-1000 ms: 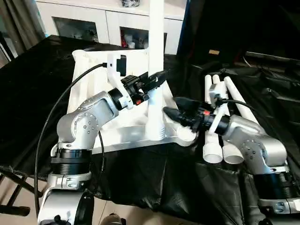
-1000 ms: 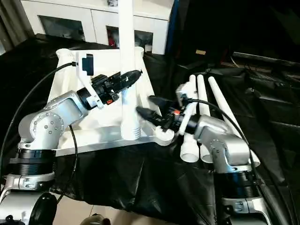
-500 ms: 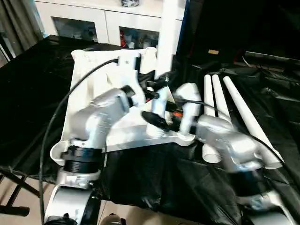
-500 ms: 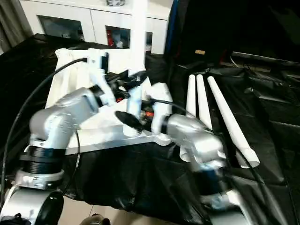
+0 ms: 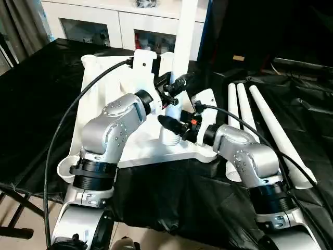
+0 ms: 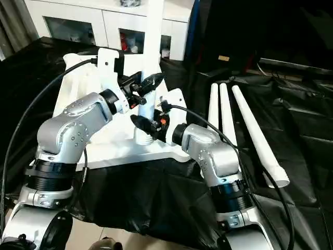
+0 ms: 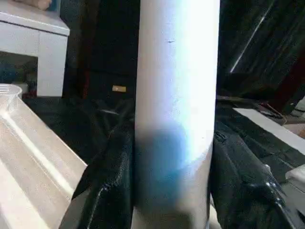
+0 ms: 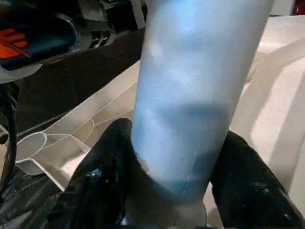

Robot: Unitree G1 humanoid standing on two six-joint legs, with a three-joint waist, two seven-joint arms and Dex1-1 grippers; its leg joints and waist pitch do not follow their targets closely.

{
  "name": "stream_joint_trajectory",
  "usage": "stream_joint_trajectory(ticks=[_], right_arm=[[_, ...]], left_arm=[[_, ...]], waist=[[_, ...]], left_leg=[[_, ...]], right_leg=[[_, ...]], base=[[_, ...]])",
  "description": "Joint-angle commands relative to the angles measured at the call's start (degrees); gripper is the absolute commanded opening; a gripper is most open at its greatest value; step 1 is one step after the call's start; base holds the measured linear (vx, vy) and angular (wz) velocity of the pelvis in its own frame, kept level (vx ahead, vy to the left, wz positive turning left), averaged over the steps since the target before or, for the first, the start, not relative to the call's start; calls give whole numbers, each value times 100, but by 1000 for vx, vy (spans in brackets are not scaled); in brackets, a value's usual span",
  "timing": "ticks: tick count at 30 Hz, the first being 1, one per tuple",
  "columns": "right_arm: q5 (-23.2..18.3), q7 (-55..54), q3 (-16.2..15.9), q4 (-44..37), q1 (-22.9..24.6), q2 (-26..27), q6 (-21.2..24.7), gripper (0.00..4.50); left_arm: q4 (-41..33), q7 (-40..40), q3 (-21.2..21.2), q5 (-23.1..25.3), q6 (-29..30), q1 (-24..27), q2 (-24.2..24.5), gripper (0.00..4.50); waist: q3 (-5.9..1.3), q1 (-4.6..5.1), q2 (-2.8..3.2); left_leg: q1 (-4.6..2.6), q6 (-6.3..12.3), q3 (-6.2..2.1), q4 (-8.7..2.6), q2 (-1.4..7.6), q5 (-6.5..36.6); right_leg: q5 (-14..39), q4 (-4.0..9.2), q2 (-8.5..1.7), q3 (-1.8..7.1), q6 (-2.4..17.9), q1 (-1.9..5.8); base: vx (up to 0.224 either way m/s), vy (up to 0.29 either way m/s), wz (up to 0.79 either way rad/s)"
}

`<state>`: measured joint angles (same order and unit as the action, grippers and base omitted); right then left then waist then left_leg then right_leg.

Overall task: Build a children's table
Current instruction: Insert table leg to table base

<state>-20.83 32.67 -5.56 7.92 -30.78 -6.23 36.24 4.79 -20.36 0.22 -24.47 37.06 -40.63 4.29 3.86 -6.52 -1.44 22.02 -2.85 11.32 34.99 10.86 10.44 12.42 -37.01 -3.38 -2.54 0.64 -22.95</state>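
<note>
A white tabletop (image 5: 106, 112) lies upside down on a black sheet (image 5: 31, 104), its ribbed underside facing up. One white leg (image 5: 179, 57) is held upright above the tabletop, and its upper end is cut off by the picture's top edge.

Both grippers clamp this leg. The left gripper (image 5: 176, 86) holds it higher up; in the left wrist view its black fingers (image 7: 102, 191) press against both sides of the tube. The right gripper (image 5: 174, 125) holds it low down, just above its threaded end; in the right wrist view its fingers (image 8: 102, 183) wrap the tube's base from either side, spread only as wide as the tube.

The threaded end of the leg shows below the right gripper, but whether any of it sits in the socket at the tabletop's near right corner cannot be made out.

Three more legs (image 5: 260, 122) lie side by side on the sheet to the right of the tabletop. Their near ends are partly hidden by the right forearm.

A white cabinet (image 5: 99, 23) with glass doors stands behind the table.
</note>
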Motion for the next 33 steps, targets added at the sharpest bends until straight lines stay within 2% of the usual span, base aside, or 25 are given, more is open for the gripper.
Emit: stream_joint_trajectory(ticks=[1, 8, 9, 14, 15, 16, 18, 19, 20, 21, 23, 24, 25, 28, 29, 30, 33], right_arm=[[-80, -30, 25, 51, -6, 36, 65, 201], [-214, 100, 166, 122, 19, 91, 2, 192], [-249, 172, 176, 113, 28, 78, -18, 191], [-610, 1086, 103, -292, 223, -237, -79, 191], [-703, 1314, 70, -411, 281, -326, -100, 191], [-730, 1376, 62, -447, 298, -350, -105, 191], [-1055, 2002, 33, -836, 476, -595, -65, 191], [-1098, 2089, 26, -886, 498, -634, -53, 191], [-1313, 2450, 15, -1093, 591, -811, 58, 191], [-1403, 2578, 19, -1170, 626, -882, 123, 191], [-1482, 2689, 32, -1232, 655, -945, 180, 191], [-1540, 2814, 75, -1260, 678, -1022, 200, 191], [-1588, 2923, 106, -1281, 695, -1090, 207, 191], [-1646, 3003, 116, -1322, 717, -1145, 221, 191], [-1674, 3016, 125, -1343, 724, -1160, 237, 191], [-1721, 3037, 136, -1376, 738, -1189, 256, 191], [-1754, 3065, 123, -1403, 741, -1253, 266, 191]], left_arm=[[-21, 62, 60, -8, -67, -125, -50, 188], [-1, 143, 243, -129, -90, -183, -150, 188], [5, 136, 252, -124, -68, -200, -122, 244], [-193, -521, 330, -623, 241, -178, 45, 267], [-171, -598, 387, -730, 335, -187, 71, 295], [-163, -621, 405, -766, 369, -188, 79, 295], [-201, -1244, 515, -1338, 856, -125, 267, 304], [-213, -1361, 523, -1430, 943, -111, 308, 314], [-264, -1802, 569, -1793, 1268, -56, 468, 314], [-281, -1937, 595, -1942, 1425, -44, 525, 324], [-309, -2074, 623, -2097, 1567, -32, 581, 324], [-385, -2316, 691, -2426, 1772, -35, 670, 324], [-465, -2550, 739, -2699, 1904, -41, 739, 324], [-581, -2742, 659, -2772, 1966, -1, 825, 324], [-648, -2825, 570, -2733, 1934, 39, 867, 307], [-739, -2939, 437, -2666, 1873, 97, 929, 297], [-442, -2629, 531, -2510, 1810, -15, 807, 277]], waist=[[-458, -7, -9], [-457, -9, -12], [-457, -13, 4], [-464, -37, 3], [-461, -39, -6], [-455, -31, -9], [-451, -40, -20], [-446, -60, -13], [-446, -59, 5], [-448, -64, 4], [-442, -43, 5], [-436, -36, 27], [-432, -38, 20], [-434, -45, 40], [-436, -44, 59], [-434, -39, 52], [-442, -48, 44]], left_leg=[[-106, -88, -138, -371, 219, 384], [-108, -77, -138, -372, 220, 406], [-112, -81, -141, -372, 222, 418], [-114, -43, -137, -363, 224, 414], [-98, 12, -139, -359, 220, 401], [-97, 23, -136, -363, 217, 422], [-99, 46, -129, -355, 209, 466], [-105, 59, -130, -356, 211, 484], [-112, 46, -129, -352, 212, 490], [-118, 64, -127, -351, 204, 509], [-110, 64, -135, -362, 215, 544], [-110, 17, -132, -360, 208, 648], [-115, 11, -132, -363, 210, 671], [-121, -34, -143, -375, 223, 675], [-123, -45, -149, -377, 227, 686], [-127, -61, -152, -385, 233, 701], [-130, -54, -132, -365, 222, 635]], right_leg=[[-24, 401, -460, 271, 1058, 318], [-30, 403, -460, 270, 1084, 322], [-17, 402, -462, 269, 1081, 317], [-149, 387, -457, 268, 1112, 329], [-247, 380, -459, 262, 1162, 341], [-217, 384, -454, 260, 1169, 340], [-71, 395, -468, 263, 1186, 343], [44, 403, -461, 263, 1180, 336], [67, 396, -456, 262, 1192, 330], [120, 393, -447, 257, 1211, 331], [178, 407, -445, 251, 1239, 317], [328, 428, -452, 254, 1253, 312], [392, 435, -455, 257, 1245, 309], [446, 439, -451, 255, 1225, 308], [446, 433, -451, 255, 1220, 306], [457, 442, -453, 253, 1206, 306], [318, 437, -442, 264, 1211, 305]], base=[[0, 0, 0], [0, 0, 0], [0, 0, 0], [0, 0, 0], [0, 0, 0], [0, 0, 0], [0, 0, 0], [0, 0, 0], [0, 0, 0], [0, 0, 0], [0, 0, 0], [0, 0, 0], [0, 0, 0], [0, 0, 0], [0, 0, 0], [0, 0, 0], [0, 0, 0]])
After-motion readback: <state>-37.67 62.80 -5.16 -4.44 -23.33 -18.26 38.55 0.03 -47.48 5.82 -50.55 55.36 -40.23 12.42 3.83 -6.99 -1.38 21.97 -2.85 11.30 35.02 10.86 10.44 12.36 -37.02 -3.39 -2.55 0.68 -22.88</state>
